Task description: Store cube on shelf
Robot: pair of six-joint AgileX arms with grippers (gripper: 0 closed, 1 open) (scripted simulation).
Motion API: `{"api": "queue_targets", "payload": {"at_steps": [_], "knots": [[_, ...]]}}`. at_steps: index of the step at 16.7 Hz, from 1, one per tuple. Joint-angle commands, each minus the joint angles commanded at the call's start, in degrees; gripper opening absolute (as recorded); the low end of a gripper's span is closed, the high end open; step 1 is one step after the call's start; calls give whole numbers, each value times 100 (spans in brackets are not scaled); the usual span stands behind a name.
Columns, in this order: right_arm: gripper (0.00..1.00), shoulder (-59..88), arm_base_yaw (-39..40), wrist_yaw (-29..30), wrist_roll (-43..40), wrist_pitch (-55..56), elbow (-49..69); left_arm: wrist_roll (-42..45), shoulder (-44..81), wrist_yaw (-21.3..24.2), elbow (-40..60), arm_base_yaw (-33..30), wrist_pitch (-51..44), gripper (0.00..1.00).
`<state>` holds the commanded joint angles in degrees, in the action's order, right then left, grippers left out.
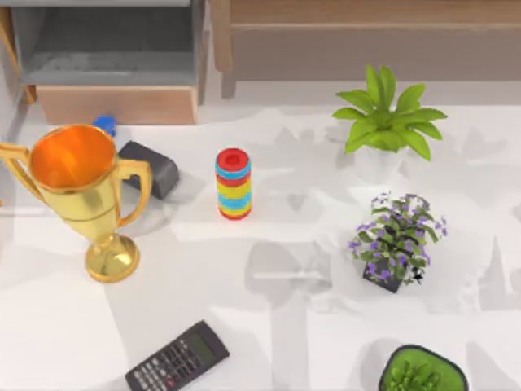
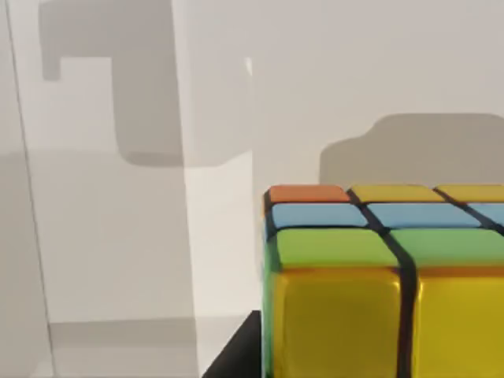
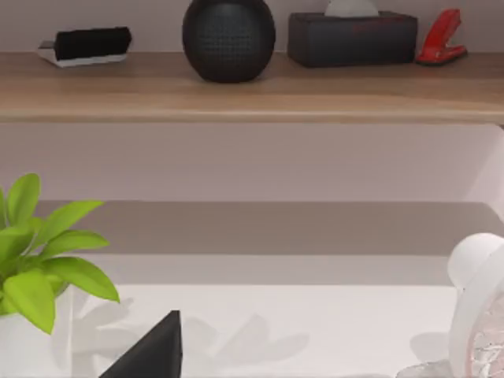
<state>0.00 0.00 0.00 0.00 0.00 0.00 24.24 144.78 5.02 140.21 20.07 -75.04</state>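
Left wrist view puts the cube (image 2: 378,276) right up against the lens: yellow tiles on the near face, then green, blue and orange-and-yellow rows running back across its top. You can read that closeness as the cube sitting at the left gripper, probably carried, but no finger is clearly visible around it, so you cannot tell from these pictures whether the left gripper is clamped on it, apart or together. A dark wedge at the bottom edge beside the cube may belong to the tool. Behind the cube you see a pale surface with soft grey shadows.

From the top view you get the table layout instead: a gold trophy (image 1: 77,195) at the left, a striped ring stack (image 1: 234,184) near the middle, a calculator (image 1: 177,358) at the front, a green potted plant (image 1: 387,122) and a purple flowering plant (image 1: 397,240) at the right. The grey box compartment (image 1: 106,49) stands at the back left. The shelf (image 1: 374,12) runs along the back right, above its grey-brown panel.

Right wrist view gives you the shelf (image 3: 252,90) edge-on, which the overhead camera cannot: a round black speaker (image 3: 228,35), a dark tissue box (image 3: 352,38), a red stapler (image 3: 441,38) and a black eraser-like block (image 3: 85,43) already line it. Free wood lies in front of them, which looks like the sensible place to store the cube. You cannot tell how the right gripper's fingers stand.
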Motion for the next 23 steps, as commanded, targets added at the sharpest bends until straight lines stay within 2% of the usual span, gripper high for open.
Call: {"api": "queue_targets", "payload": {"at_steps": [3,6,12,17,23], "knots": [[100,0,0,0,0,0,0,-175,-573,-92,-351,-68,37,0],[100,0,0,0,0,0,0,-424,-1391,-208,-907,-462,251,0],[100,0,0,0,0,0,0,-931,-2737,-501,-2603,-2208,1346,0],[100,0,0,0,0,0,0,-1204,-3313,-951,-4018,-3982,3191,0],[100,0,0,0,0,0,0,-1297,-3353,-1850,-5201,-5745,6399,0]]}}
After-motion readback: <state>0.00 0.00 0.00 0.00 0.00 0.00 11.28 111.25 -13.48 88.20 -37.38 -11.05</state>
